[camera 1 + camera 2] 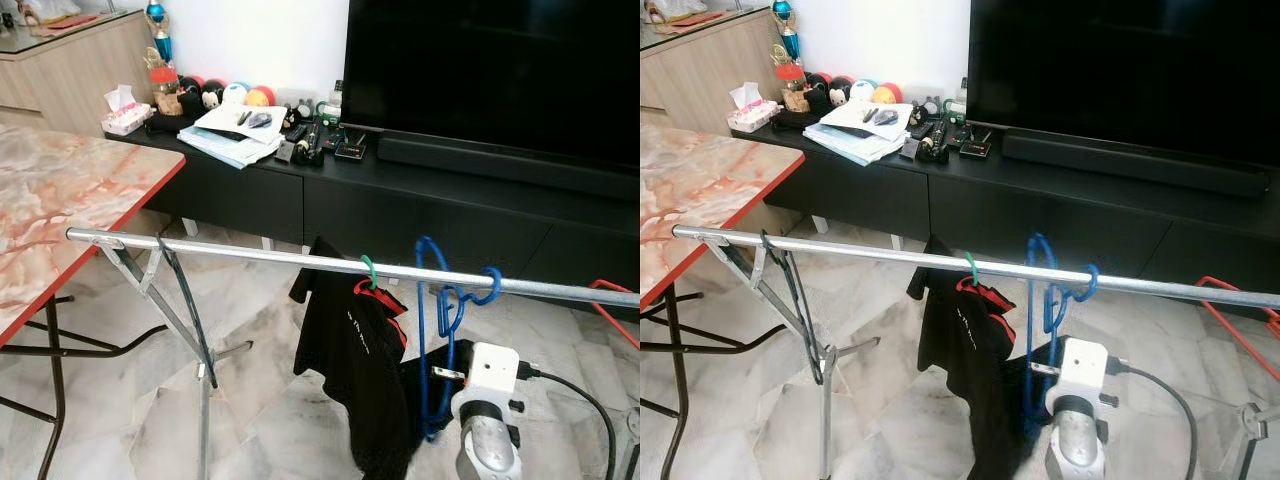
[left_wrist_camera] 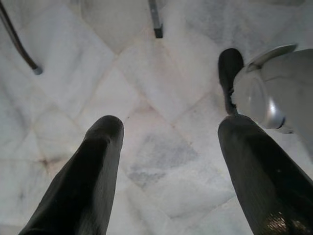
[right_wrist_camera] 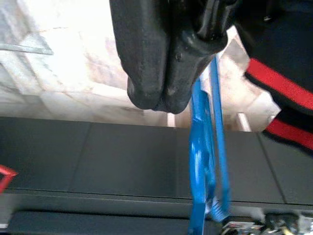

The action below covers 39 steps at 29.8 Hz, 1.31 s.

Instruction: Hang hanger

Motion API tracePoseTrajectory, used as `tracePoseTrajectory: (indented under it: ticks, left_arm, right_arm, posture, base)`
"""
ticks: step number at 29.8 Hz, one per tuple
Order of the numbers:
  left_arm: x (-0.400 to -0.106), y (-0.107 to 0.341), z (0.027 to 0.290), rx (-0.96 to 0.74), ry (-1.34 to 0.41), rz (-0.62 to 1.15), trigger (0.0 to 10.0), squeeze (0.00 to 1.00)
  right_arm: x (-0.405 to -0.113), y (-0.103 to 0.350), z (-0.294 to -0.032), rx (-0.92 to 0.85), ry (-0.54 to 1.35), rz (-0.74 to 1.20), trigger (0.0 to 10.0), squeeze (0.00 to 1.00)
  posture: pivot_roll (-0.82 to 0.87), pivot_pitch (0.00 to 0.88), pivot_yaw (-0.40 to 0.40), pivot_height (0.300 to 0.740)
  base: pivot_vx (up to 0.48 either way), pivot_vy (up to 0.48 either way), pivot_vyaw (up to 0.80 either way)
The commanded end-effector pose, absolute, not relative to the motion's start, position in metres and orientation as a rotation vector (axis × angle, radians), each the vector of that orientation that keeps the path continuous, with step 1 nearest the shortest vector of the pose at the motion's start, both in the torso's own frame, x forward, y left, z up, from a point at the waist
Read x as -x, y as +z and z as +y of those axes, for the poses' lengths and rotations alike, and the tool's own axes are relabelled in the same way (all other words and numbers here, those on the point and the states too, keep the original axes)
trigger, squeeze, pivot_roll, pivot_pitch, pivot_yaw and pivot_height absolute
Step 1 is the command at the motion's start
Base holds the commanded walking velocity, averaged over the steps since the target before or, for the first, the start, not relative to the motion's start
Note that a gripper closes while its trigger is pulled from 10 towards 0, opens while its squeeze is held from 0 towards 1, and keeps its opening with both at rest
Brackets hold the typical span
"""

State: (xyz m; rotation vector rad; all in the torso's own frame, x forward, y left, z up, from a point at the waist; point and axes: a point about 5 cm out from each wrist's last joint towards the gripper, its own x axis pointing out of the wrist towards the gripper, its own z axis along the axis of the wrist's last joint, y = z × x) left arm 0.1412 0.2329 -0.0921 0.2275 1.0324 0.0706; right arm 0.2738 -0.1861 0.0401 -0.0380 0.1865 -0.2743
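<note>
At the far left of the eye views stands a marble-pattern tabletop (image 1: 60,200) with a red edge, and behind it, in the upper left, a black TV cabinet (image 1: 300,190) carries papers, small toys and a tissue box. From the left edge, a silver rail (image 1: 250,255) runs across the middle of the frame to the right edge, on a folding metal stand (image 1: 175,310). Near the centre a black garment (image 1: 355,360) with red trim hangs from the rail on a green hook. Just to its right the blue hanger (image 1: 440,300) has its hook over the rail and its body hangs down below. The right arm's white wrist block (image 1: 490,375) rises at the lower right, close under this hanger. The right wrist view gives what the head camera hides: the right hand (image 3: 161,98) has its two black fingers pressed together, and the blue hanger strands pass right beside the fingertips; whether they are pinched between them, I cannot tell. The left wrist view shows the left hand (image 2: 168,132) released, its fingers wide apart above the pale marble floor (image 2: 146,98), holding nothing.
</note>
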Motion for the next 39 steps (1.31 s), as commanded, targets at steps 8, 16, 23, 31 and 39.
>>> tracePoseTrajectory:
  ticks: [8, 16, 23, 31, 39]
  left_arm:
    - [-0.136, -0.094, 0.233, -0.232, 0.056, 1.055, 10.0, 0.0]
    - [-0.137, -0.094, 0.233, -0.23, 0.052, 1.053, 10.0, 0.0]
    - [-0.137, -0.094, 0.234, -0.23, 0.051, 1.053, 10.0, 0.0]
    - [-0.137, -0.094, 0.233, -0.226, 0.048, 1.05, 10.0, 0.0]
    - [-0.137, -0.094, 0.233, -0.221, 0.048, 1.05, 10.0, 0.0]
  right_arm:
    - [-0.275, 0.043, -0.191, 0.015, -0.333, 0.18, 10.0, 0.0]
    - [-0.275, 0.042, -0.196, 0.011, -0.377, 0.187, 10.0, 0.0]
    - [-0.274, 0.041, -0.199, 0.006, -0.399, 0.19, 10.0, 0.0]
    - [-0.274, 0.042, -0.199, 0.004, -0.404, 0.188, 10.0, 0.0]
    - [-0.276, 0.043, -0.198, 0.004, -0.399, 0.18, 10.0, 0.0]
  posture:
    - [0.05, 0.066, -0.018, 0.74]
    - [0.05, 0.066, -0.018, 0.74]
    - [0.05, 0.068, -0.016, 0.74]
    - [0.05, 0.069, -0.016, 0.74]
    - [0.05, 0.069, -0.016, 0.74]
  base:
    - [0.0, 0.0, 0.0]
    - [0.0, 0.0, 0.0]
    - [0.0, 0.0, 0.0]
    - [-0.205, 0.0, 0.0]
    - [-0.337, 0.0, 0.0]
